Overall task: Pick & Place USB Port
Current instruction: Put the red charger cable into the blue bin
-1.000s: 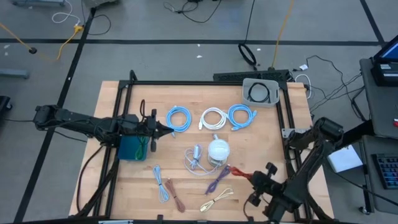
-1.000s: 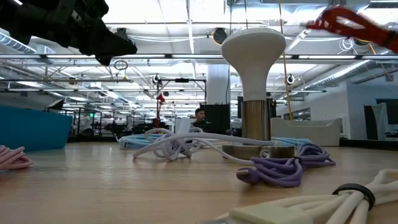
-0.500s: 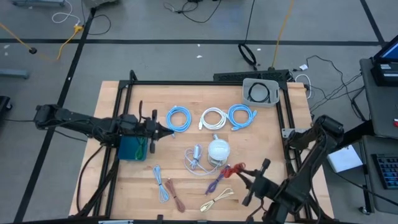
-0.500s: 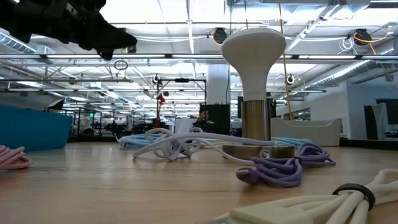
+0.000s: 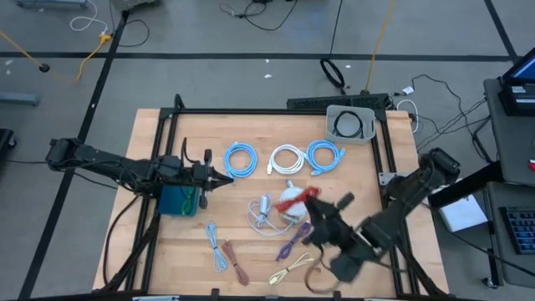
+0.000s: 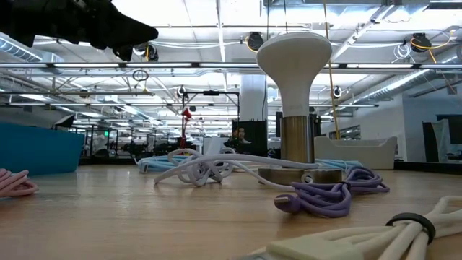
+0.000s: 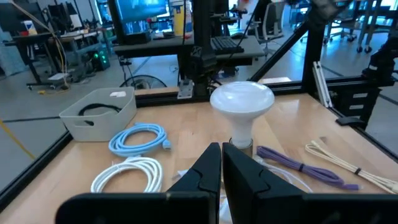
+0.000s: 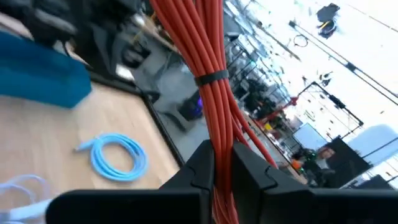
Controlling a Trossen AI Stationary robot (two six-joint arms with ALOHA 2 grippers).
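Two arms show from above: the right gripper [image 5: 311, 201], clamped on the bundled red USB cable [image 5: 306, 197], has swung from the table's near edge to beside the white mushroom-shaped lamp [image 5: 288, 199]. Left gripper [image 5: 219, 177] remains to the right of the teal bin [image 5: 177, 199]. Its wrist view shows its fingers [image 7: 204, 171] together; the right's shows the cable [image 8: 205, 50] pinched between its fingers [image 8: 200, 163].

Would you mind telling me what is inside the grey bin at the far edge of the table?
A coiled black cable lies inside the grey bin. Its near wall hides most of the coil in the left wrist view.
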